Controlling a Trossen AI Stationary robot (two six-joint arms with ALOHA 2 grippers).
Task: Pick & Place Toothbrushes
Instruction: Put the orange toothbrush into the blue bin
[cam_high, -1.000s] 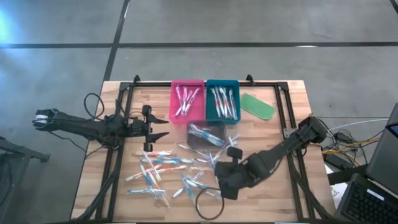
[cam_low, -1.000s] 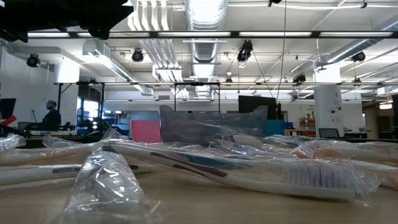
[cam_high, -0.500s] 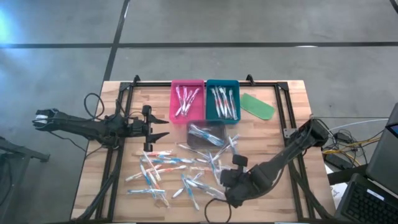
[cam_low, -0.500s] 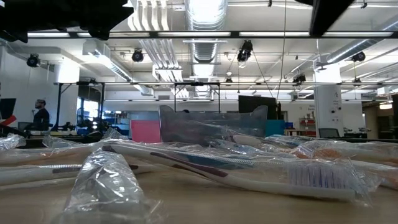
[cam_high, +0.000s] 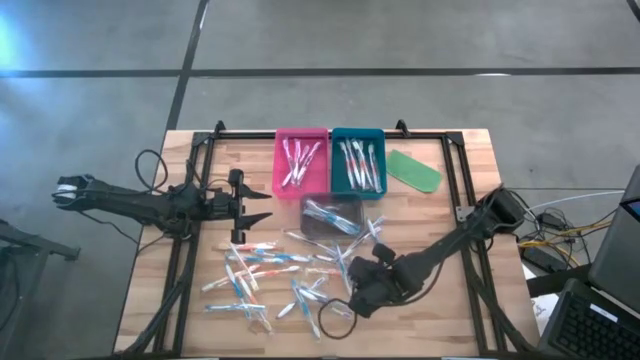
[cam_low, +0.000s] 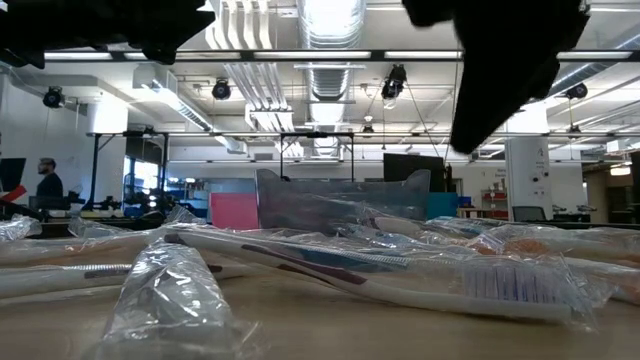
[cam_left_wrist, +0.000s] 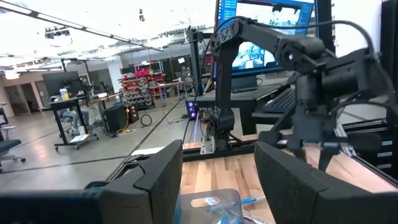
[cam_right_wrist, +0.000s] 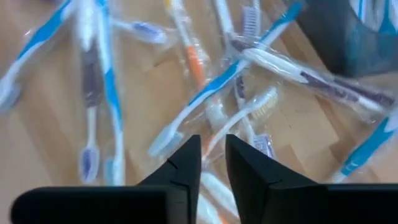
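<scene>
A wooden plank table (cam_high: 460, 160) seen from above. At its left edge the left gripper (cam_high: 262, 207) waits, its dark fingers spread wide and empty. Slim plastic-wrapped toothbrushes (cam_high: 262, 268) lie scattered across the middle; more fill pink (cam_high: 278, 160) and teal trays (cam_high: 336, 135). The right gripper (cam_high: 350, 292) hovers over the pile, fingers narrowly parted, holding nothing.

A large open lab or workshop hall. Exposed ducts (cam_low: 325, 25) and pipes run under the ceiling among hanging lamps (cam_low: 395, 82). Desks (cam_left_wrist: 78, 124), monitors (cam_left_wrist: 264, 31) and stocked shelves (cam_left_wrist: 140, 84) fill the floor, a person (cam_low: 45, 185) stands far off, and the floor (cam_high: 400, 35) is bare concrete.
</scene>
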